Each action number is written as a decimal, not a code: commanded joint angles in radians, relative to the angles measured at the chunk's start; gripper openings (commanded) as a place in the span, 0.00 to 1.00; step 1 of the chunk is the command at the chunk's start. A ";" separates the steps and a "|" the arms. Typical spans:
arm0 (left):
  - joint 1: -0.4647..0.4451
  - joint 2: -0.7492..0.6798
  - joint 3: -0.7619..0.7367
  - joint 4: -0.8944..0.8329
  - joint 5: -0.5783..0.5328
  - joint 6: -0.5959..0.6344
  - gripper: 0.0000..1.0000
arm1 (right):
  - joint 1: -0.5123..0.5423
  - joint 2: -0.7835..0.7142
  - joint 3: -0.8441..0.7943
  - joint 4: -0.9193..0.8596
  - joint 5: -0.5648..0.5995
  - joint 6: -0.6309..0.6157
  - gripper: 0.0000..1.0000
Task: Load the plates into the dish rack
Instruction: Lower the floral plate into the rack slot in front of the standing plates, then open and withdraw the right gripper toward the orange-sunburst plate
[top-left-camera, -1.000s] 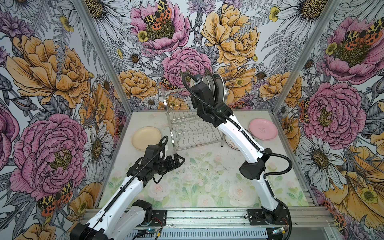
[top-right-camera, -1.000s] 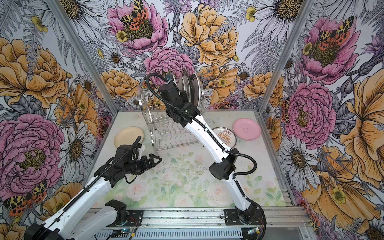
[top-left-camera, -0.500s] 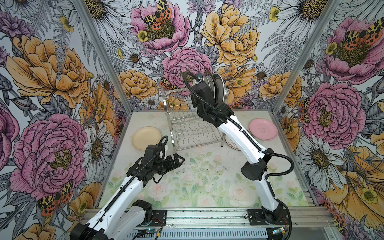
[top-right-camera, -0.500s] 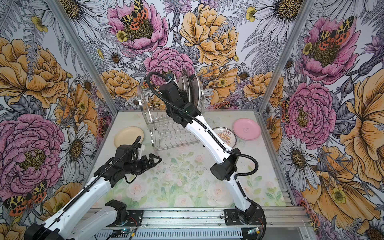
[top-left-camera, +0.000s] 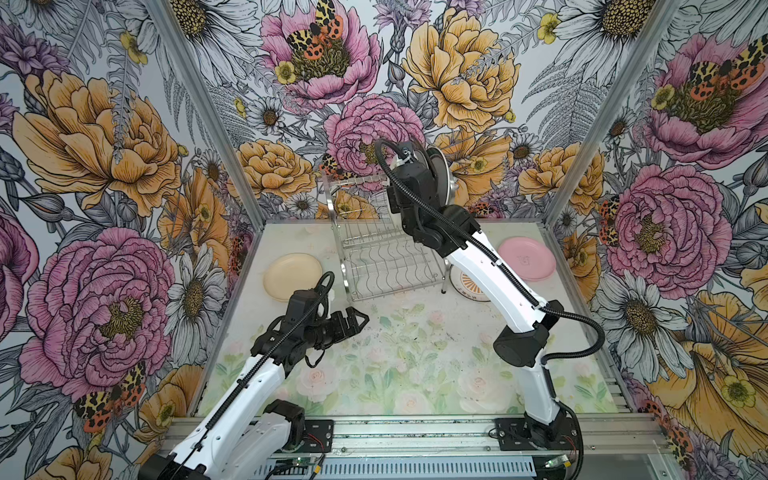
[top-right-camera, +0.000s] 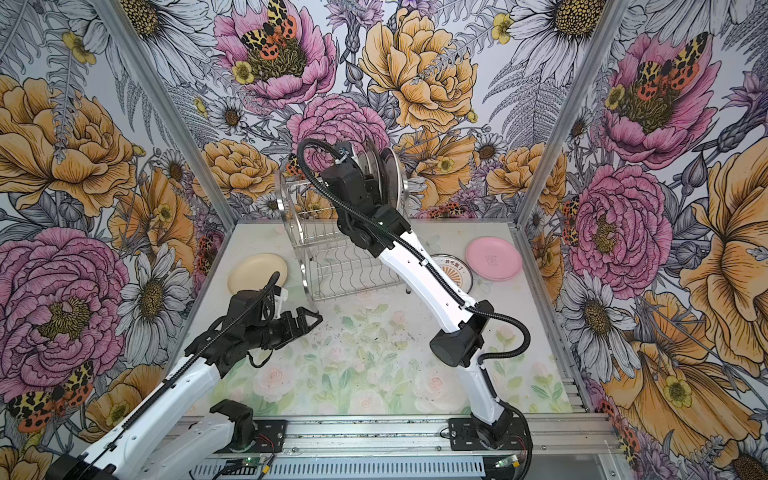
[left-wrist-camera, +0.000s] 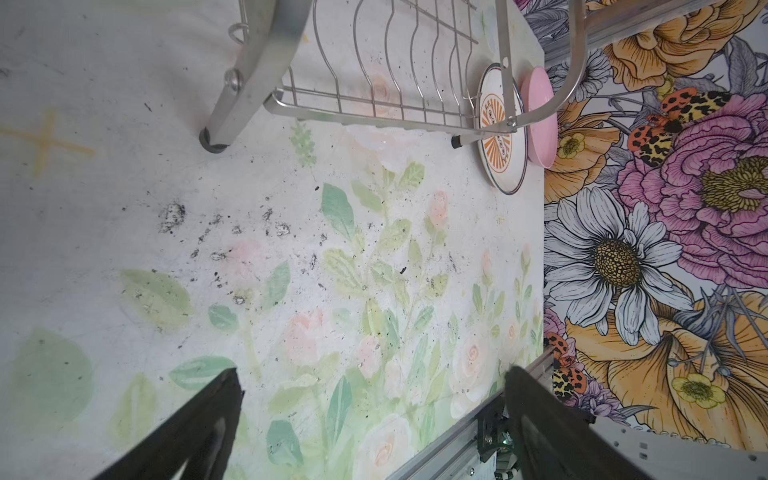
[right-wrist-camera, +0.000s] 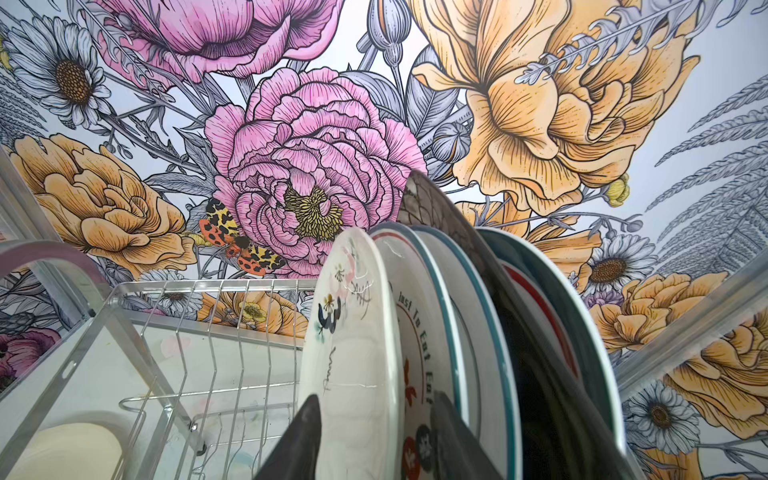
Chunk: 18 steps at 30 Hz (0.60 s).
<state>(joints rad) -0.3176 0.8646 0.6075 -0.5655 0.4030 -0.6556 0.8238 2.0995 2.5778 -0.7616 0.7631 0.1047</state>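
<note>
Clock directions are read in the top views, with 12 o'clock toward the back wall.

1. The left gripper (top-left-camera: 356, 321) is spread to full width and holds nothing. It hangs over the table (top-left-camera: 415, 353) with its fingers pointing to 3 o'clock.
2. The cream plate (top-left-camera: 291, 276) lies flat on the table at 10 o'clock of the left gripper and just beside the rack (top-left-camera: 386, 259), at the rack's 9 o'clock. The left arm is the nearer one. The plate is round, so no long axis governs, but reaching its rim probably requires turning the gripper off its present heading.
3. The right gripper (right-wrist-camera: 376, 403) is at the rack's upper tier, jaws part-way apart astride the rim of the flowered plate (right-wrist-camera: 349, 332). That plate stands on edge at the 9 o'clock end of the racked plates (top-right-camera: 386, 170). Whether the pads bear on it cannot be told.
4. The sunburst plate (top-right-camera: 457, 274) and pink plate (top-left-camera: 527, 258) lie flat at the rack's 3 o'clock, nearer the right arm.
</note>
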 joint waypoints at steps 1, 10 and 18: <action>-0.004 -0.013 -0.013 0.001 -0.035 -0.014 0.99 | 0.011 -0.092 -0.046 0.022 -0.002 0.018 0.46; -0.037 -0.001 0.001 0.003 -0.062 -0.019 0.99 | 0.034 -0.330 -0.338 0.022 -0.051 0.131 0.52; -0.080 0.022 0.023 0.016 -0.091 -0.021 0.99 | 0.031 -0.593 -0.709 0.019 -0.114 0.273 0.56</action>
<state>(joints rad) -0.3836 0.8783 0.6075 -0.5648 0.3458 -0.6739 0.8524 1.5776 1.9518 -0.7437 0.6903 0.2920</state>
